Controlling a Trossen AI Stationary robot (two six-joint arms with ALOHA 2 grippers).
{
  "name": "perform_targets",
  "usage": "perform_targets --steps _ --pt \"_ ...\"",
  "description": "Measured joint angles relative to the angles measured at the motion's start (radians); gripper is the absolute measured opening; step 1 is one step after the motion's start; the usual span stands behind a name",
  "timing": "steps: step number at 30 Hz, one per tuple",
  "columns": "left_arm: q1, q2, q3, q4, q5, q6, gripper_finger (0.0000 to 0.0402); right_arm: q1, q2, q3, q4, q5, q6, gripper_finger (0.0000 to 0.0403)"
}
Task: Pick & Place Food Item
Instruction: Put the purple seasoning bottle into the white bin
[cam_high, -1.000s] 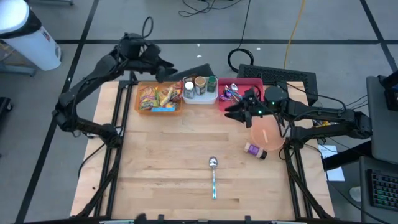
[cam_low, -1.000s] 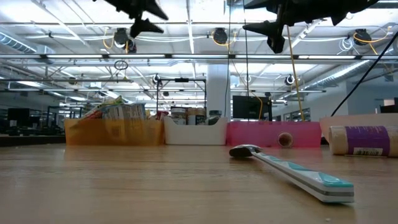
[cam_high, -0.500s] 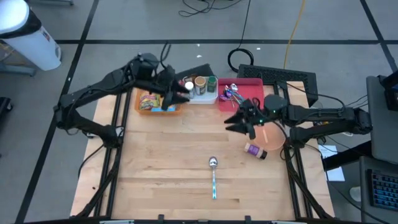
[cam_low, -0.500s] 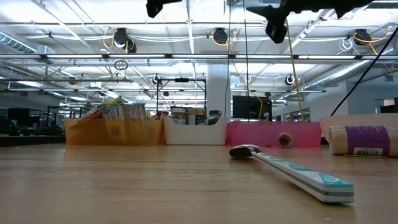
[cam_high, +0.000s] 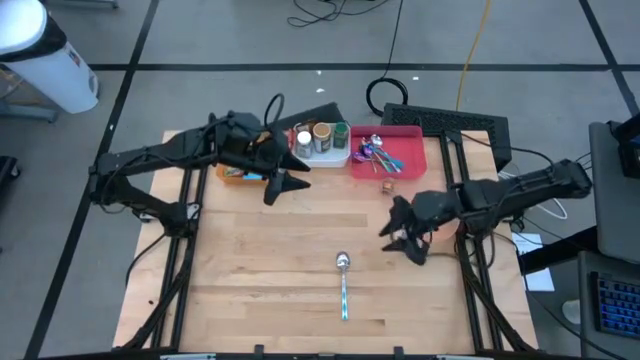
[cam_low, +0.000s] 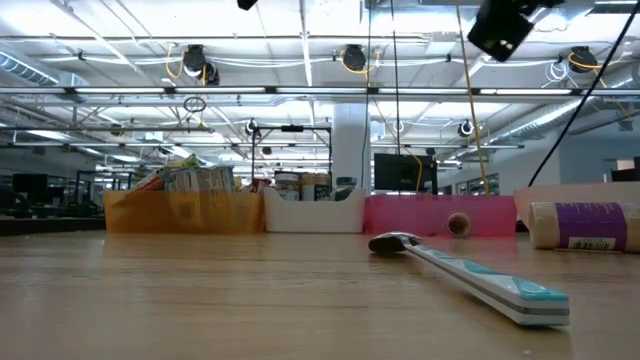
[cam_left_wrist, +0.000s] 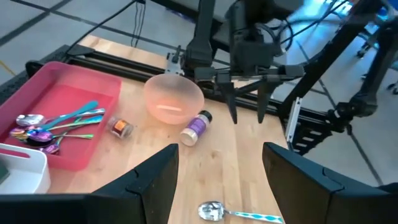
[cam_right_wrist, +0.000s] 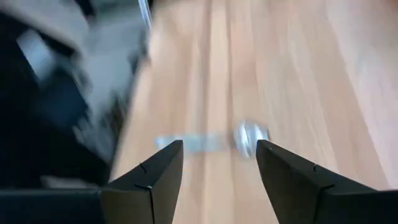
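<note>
The food packets (cam_low: 190, 180) stand in an orange bin (cam_high: 236, 172) at the table's far left, mostly hidden under my left arm in the high view. My left gripper (cam_high: 288, 180) hangs open above the table, just near of that bin, with nothing between its fingers (cam_left_wrist: 152, 180). My right gripper (cam_high: 398, 238) hangs open above the right half of the table, holding nothing. It shows in the left wrist view as the right gripper (cam_left_wrist: 245, 115), next to a pink bowl (cam_left_wrist: 173, 99) and a lying purple bottle (cam_left_wrist: 196, 129).
A white bin of jars (cam_high: 322, 140) and a pink tray (cam_high: 400, 140) with spoons stand along the far edge. A small jar (cam_left_wrist: 120, 127) lies beside the tray. A spoon (cam_high: 343, 285) lies in the middle near the front, with bare wood around it.
My left gripper has swung from beyond the orange bin's far side toward the table's right and near edge, and now hangs over the wood just near of the bin. My right gripper has swung from over the pink tray toward the near edge, turning as it went. Both stay open.
</note>
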Motion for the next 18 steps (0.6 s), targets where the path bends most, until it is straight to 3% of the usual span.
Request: perform_targets --steps 6,13,18 --pt "-0.008 0.0 0.0 0.002 -0.032 0.0 0.0241 0.054 0.122 0.183 -0.436 0.069 -0.123 0.0196" --pt "-0.007 0.007 0.0 0.004 -0.062 0.0 0.0241 0.042 0.278 0.217 -0.578 0.043 -0.178 0.0202" --pt "-0.014 0.024 0.0 0.006 -0.062 -0.001 0.0241 -0.005 0.356 0.217 -0.591 0.046 -0.176 0.0231"
